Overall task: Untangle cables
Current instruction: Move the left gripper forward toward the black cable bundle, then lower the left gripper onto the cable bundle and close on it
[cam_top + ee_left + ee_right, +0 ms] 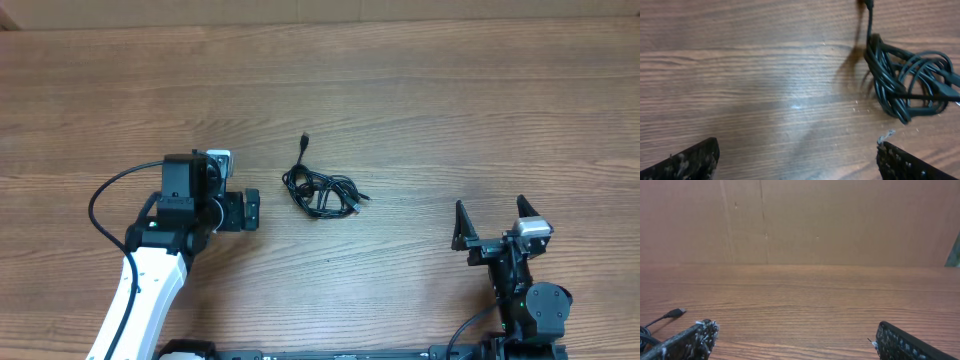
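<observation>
Jaws spread wide on both grippers over the wooden table (450,100).
Bunched cables (322,190) lie just ahead of the left gripper (251,210), toward its right finger, and well apart from the right gripper (490,224).

The left end effector (253,210) and right end effector (489,225) both spread wide.
</observation>
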Controlling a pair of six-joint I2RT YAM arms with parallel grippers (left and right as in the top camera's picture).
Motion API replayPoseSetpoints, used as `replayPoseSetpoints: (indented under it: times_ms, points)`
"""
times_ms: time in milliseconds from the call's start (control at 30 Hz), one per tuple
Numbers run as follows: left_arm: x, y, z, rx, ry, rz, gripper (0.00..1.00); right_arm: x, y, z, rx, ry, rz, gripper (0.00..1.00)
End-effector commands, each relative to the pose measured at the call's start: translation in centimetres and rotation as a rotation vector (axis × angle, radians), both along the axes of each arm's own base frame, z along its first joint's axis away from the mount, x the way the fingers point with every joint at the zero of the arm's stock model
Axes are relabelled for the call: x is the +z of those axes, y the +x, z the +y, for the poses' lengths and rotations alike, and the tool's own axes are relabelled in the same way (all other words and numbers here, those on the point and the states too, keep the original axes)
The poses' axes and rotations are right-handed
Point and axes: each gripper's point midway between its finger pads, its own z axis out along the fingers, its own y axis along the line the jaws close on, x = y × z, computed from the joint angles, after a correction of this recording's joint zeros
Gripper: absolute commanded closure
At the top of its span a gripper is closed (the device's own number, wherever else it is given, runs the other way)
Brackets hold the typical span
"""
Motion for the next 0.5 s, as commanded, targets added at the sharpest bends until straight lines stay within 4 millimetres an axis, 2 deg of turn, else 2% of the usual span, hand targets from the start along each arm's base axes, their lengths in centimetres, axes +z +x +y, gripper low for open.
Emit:
replayPoseSetpoints:
  times_ms: [0,133,267,467]
  points:
    - [1.0,0.2,-1.0,-0.058,-0.04,-0.018,0.0,-0.2,0.0,-0.1,-0.003,-0.002,-0.002,0.0]
    - [1.6,-0.1,-3.0,-0.191,-0.069,-0.038,0.0,-0.2,0.0,-0.1,-0.003,-0.002,-0.003,0.0]
    - [2.1,-1.0,-4.8,-0.257,-0.064,-0.012,0.0,-0.2,0.0,-0.1,-0.003,-0.002,-0.002,0.0]
    - [3.3,-2.5,-8.4,-0.336,-0.085,0.016,0.0,-0.2,0.0,-0.1,-0.003,-0.002,-0.002,0.0]
